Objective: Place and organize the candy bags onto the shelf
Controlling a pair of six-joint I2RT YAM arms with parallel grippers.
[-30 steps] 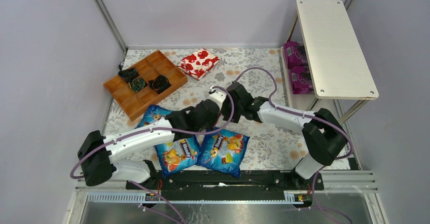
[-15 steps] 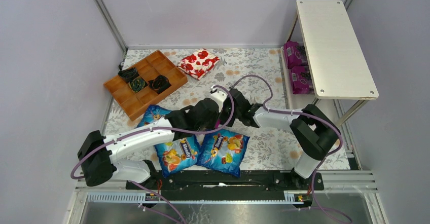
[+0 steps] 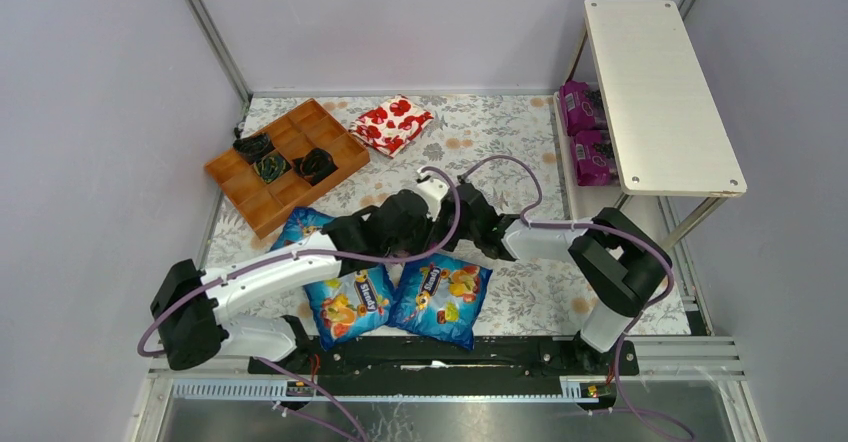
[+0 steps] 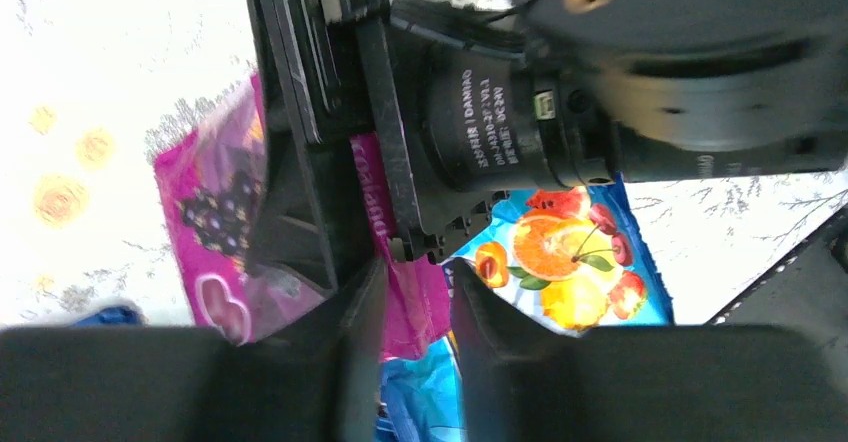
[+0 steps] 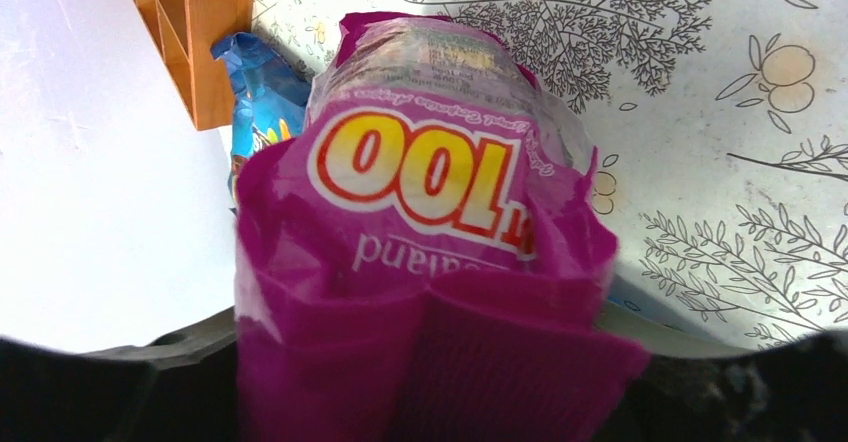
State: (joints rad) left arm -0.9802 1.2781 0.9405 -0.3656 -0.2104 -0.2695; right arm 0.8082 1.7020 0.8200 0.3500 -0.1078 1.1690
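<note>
A magenta-purple candy bag (image 4: 205, 212) hangs between my two grippers above the mat's middle; it fills the right wrist view (image 5: 430, 202). My left gripper (image 3: 425, 224) is opening on its upper edge. My right gripper (image 3: 470, 224) is closing on the other end; its black body (image 4: 340, 142) shows in the left wrist view. Three blue candy bags (image 3: 350, 302) (image 3: 440, 297) (image 3: 300, 227) lie on the mat near the arm bases. Two magenta bags (image 3: 580, 107) (image 3: 593, 155) lie on the lower board of the shelf (image 3: 660, 82) at the right.
A brown compartment tray (image 3: 230, 187) with small dark wrapped pieces sits at the back left. A red-and-white flower packet (image 3: 392, 124) lies behind the middle. Grey walls close the left, back and right sides.
My right gripper has barely moved but has begun to close on the magenta bag. The left arm has barely moved.
</note>
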